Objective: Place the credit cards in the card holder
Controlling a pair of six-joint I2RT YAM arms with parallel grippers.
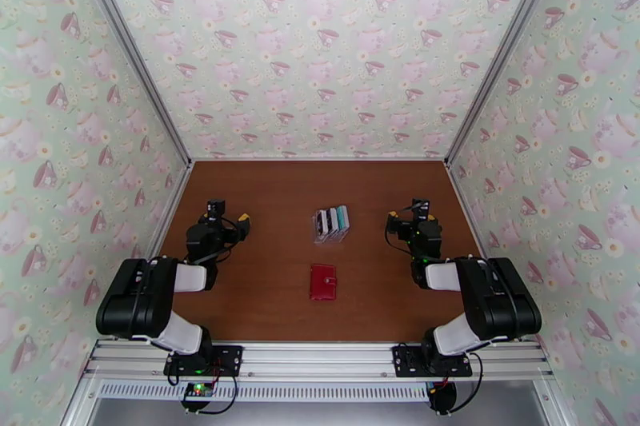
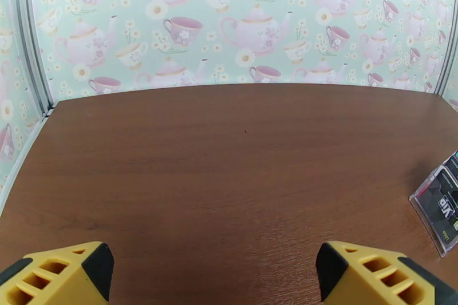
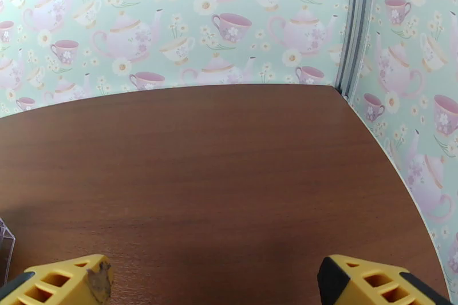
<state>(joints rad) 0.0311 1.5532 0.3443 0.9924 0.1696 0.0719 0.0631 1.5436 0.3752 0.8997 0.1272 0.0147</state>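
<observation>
Card holder lies flat mid-table, between the two arms. Credit cards stand in clear stand just beyond it. Left gripper and right gripper gape wide, empty, flanking the cards, well apart.

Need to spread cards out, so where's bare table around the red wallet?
Bare table flanks the red wallet on both sides and spans the far part behind the clear stand. Tightest is the gap between stand and wallet.

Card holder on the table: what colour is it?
The card holder is red; top external view shows it best.
</observation>
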